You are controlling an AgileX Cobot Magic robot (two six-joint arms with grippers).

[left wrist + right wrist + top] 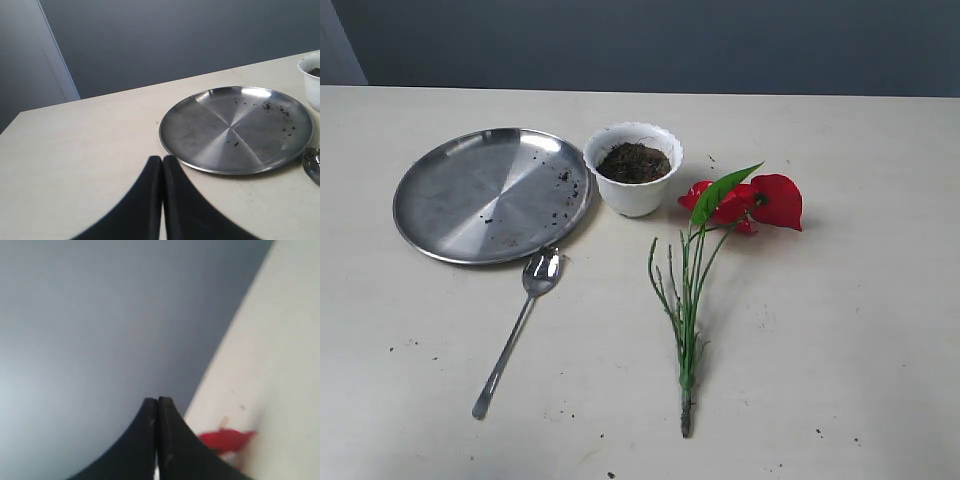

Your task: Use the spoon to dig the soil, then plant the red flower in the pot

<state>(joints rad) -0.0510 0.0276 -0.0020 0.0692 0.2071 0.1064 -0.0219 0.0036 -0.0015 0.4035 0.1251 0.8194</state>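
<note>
The pot sits far-centre with dark soil in it. The plate to its left just has a few crumbs. The spoon lies by the plate's near edge, bowl far, handle running near-left. The red flower lies right of the pot, blooms far, stems near. The left gripper and right gripper are both pinched closed and empty.

Pot between plate and red flower

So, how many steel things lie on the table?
2: the plate on the left, beside the white pot, and the spoon nearer the camera, its bowl at the plate's rim.
</note>
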